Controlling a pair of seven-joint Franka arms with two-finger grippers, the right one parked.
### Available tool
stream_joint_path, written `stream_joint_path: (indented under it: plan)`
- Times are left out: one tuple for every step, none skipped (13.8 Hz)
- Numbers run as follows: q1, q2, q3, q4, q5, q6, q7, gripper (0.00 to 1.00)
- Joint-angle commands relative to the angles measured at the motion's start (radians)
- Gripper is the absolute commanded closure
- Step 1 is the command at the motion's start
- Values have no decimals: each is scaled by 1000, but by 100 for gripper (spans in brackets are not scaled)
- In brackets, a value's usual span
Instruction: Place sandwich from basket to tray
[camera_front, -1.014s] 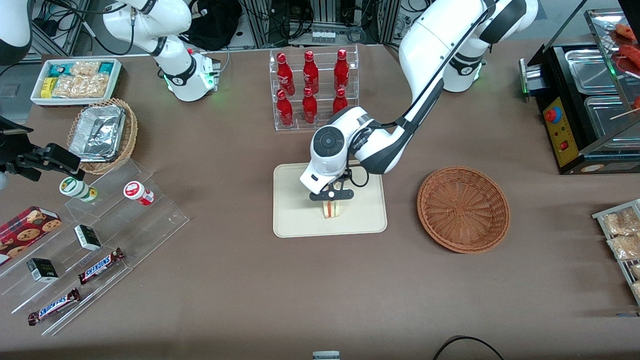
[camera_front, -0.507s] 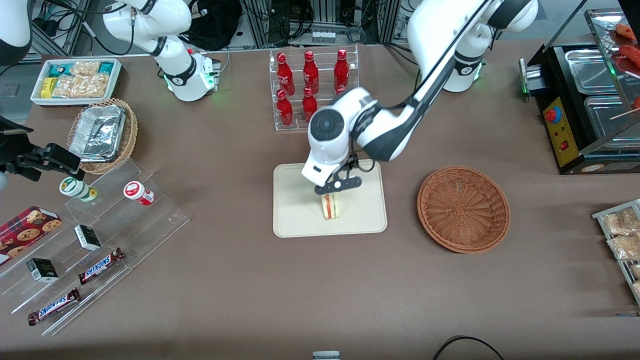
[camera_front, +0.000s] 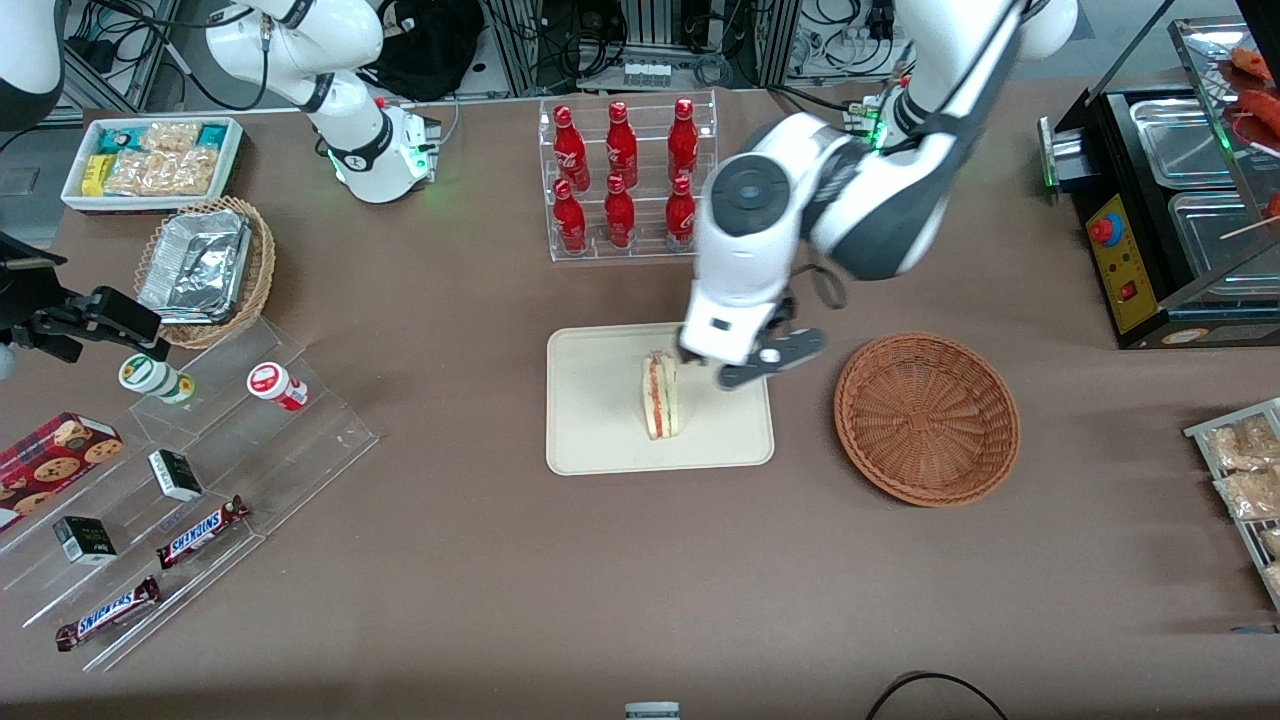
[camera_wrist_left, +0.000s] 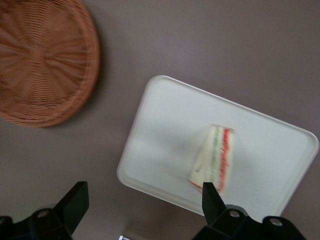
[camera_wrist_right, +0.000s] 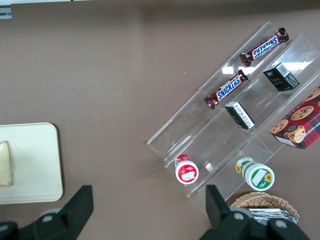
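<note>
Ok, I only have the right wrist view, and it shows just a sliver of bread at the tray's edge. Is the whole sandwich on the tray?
Observer: Yes, the sandwich sits wholly on the tray, near its middle, filling stripe facing up.
Operator: Where's the claw?
Observer: The claw is open and holds nothing. It hangs above the tray's side nearest the basket, apart from the sandwich.
Operator: Anything in the basket?
Observer: No, nothing lies in it.
</note>
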Motion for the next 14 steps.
stream_joint_path:
  plan:
    - [97,-125,-1,-35,3,-90,60,0]
    - [148,-153,-1,-35,-7,-133,126,0]
    - [191,-182,-3,-36,-26,-173,196,0]
    - [220,-200,-1,-38,-47,-201,264,0]
    - [260,-223,-1,-41,-64,-238,339,0]
    - [307,-239,-1,-49,-76,-268,403,0]
    - [343,-262,-1,-65,-84,-285,477,0]
    - [387,-289,-1,-99,-87,-287,550,0]
    - [436,-308,-1,-122,-104,-285,630,0]
    - [472,-322,-1,-136,-128,-292,708,0]
    - [489,-335,0,-145,-130,-305,755,0]
    - [509,-345,2,-148,-129,-324,789,0]
    - [535,-352,2,-147,-132,-341,839,0]
    - [555,-354,2,-147,-135,-357,896,0]
